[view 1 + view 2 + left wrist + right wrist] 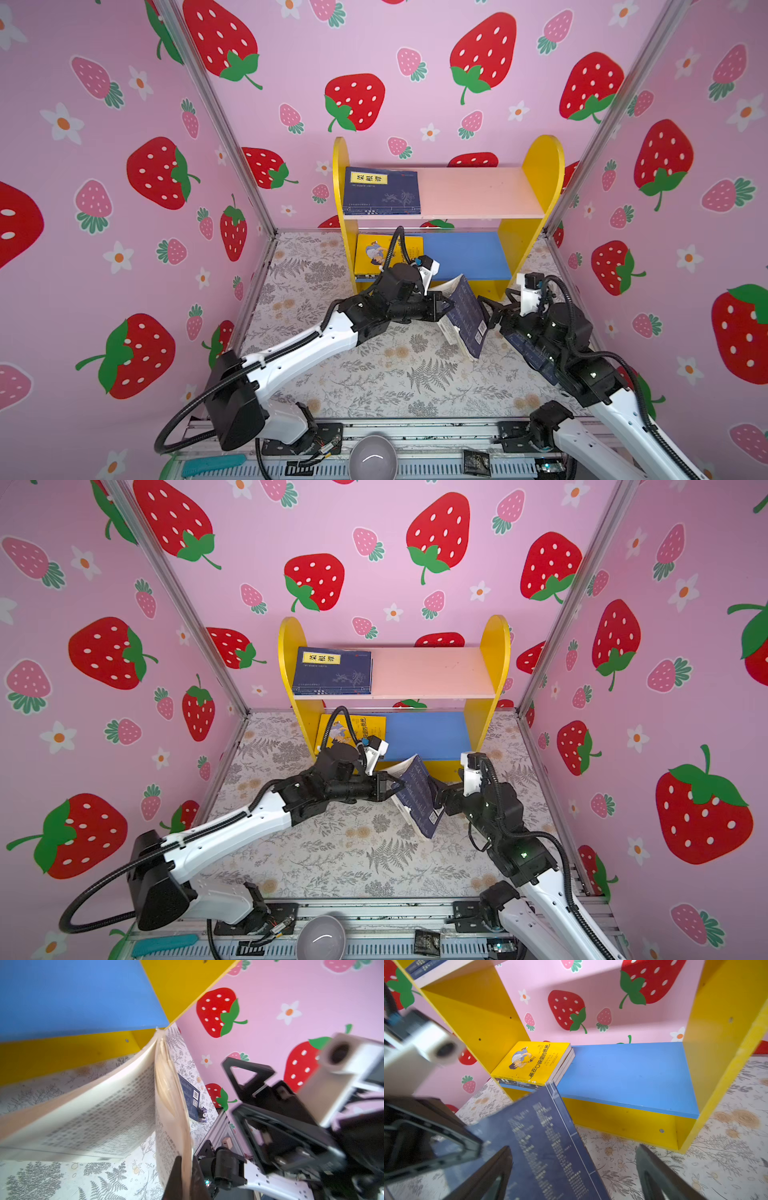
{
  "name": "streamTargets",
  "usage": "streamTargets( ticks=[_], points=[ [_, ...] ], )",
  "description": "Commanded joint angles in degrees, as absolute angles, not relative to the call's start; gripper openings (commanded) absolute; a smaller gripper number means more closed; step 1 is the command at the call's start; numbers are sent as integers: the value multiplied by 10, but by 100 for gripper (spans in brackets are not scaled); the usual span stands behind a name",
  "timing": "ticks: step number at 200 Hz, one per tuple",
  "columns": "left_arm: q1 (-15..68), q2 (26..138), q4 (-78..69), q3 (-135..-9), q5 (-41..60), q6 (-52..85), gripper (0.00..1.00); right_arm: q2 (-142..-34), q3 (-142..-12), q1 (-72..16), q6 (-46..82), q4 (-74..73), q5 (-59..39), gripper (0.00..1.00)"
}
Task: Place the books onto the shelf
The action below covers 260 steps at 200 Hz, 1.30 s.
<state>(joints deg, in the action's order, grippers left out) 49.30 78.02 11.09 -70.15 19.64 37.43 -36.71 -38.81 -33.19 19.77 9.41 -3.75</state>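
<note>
A navy book (pixel 465 320) (pixel 417 800) stands tilted on edge in front of the shelf (pixel 544 166), fanned open. My left gripper (pixel 442 307) (pixel 186 1159) is shut on a thin sheaf of its pages (pixel 170 1105). My right gripper (pixel 492 311) (pixel 575 1147) is open just right of the book, facing its navy back cover (pixel 542 1147). Navy books (pixel 380 191) lie on the pink upper board (pixel 473 191). A yellow book (pixel 374 251) (pixel 533 1059) tops a small stack on the blue lower board (pixel 465 253). Another navy book (pixel 532 357) lies under the right arm.
Strawberry-print walls and aluminium posts (pixel 232 137) close in the floral tabletop (pixel 374 374). On the front rail sit a grey bowl (pixel 372 457), a teal object (pixel 214 463) and a black packet (pixel 476 461). The right halves of both shelf boards are bare.
</note>
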Motion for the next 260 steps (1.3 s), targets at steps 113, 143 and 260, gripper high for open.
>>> streamTargets(
  ticks=[113,143,260],
  points=[
    [477,563,373,-834,230,13,0,-464,-366,-338,271,-255,-584,90],
    [476,566,367,-853,204,-3,0,-465,-368,-355,267,-248,-595,83],
    [464,568,317,-864,89,1,26,-501,-407,-392,240,-207,-453,2]
  ],
)
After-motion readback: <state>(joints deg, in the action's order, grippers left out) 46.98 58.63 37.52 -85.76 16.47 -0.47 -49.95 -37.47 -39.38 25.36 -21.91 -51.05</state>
